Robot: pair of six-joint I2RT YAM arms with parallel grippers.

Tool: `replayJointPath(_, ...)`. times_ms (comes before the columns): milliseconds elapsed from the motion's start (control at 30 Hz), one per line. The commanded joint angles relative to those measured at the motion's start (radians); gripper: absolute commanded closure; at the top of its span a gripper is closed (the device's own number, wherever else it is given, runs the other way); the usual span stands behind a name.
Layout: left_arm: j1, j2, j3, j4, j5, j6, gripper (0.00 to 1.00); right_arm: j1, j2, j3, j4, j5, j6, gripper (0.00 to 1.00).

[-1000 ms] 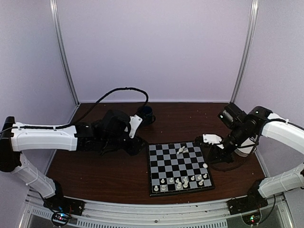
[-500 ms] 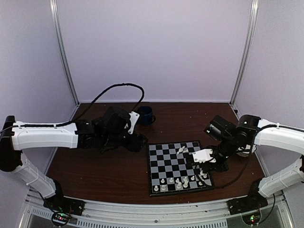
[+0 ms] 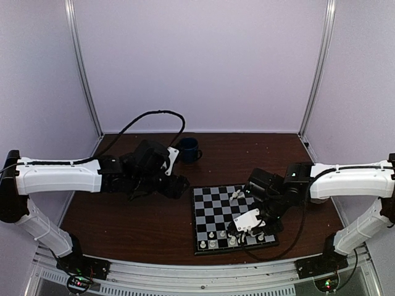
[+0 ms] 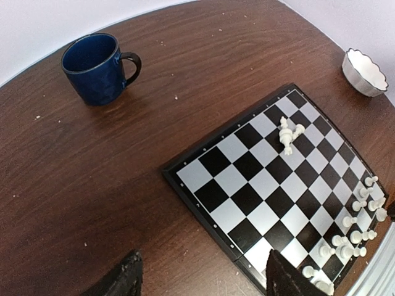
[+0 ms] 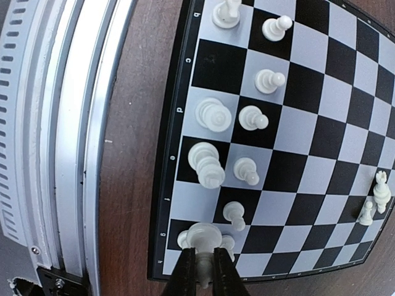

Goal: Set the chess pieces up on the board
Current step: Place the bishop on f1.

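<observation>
left gripper (image 4: 203,271): jaws wide apart, fingertips at bottom edge. right gripper (image 5: 203,253): bottom centre, pinched on chess piece (image 5: 203,234).

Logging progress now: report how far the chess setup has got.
Done: several chess pieces stand in two rows at the board's near edge. In hand: the right claw is shut on a piece at the edge row. Left: two pieces lie near the board's far edge, unplaced; the left claw hangs open and empty.
</observation>
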Motion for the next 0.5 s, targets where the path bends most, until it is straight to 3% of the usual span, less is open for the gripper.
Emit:
replayJointPath(0,0.005,-0.027,-0.018,-0.002,-0.013,-0.011,0.32,0.038,0.017,-0.017,0.046,0.062,-0.014,0.95)
replayJointPath(467,0.006,-0.024,-0.011,-0.011,-0.038,0.000,0.32,0.093,0.034,-0.059,0.074,0.104,-0.018,0.94)
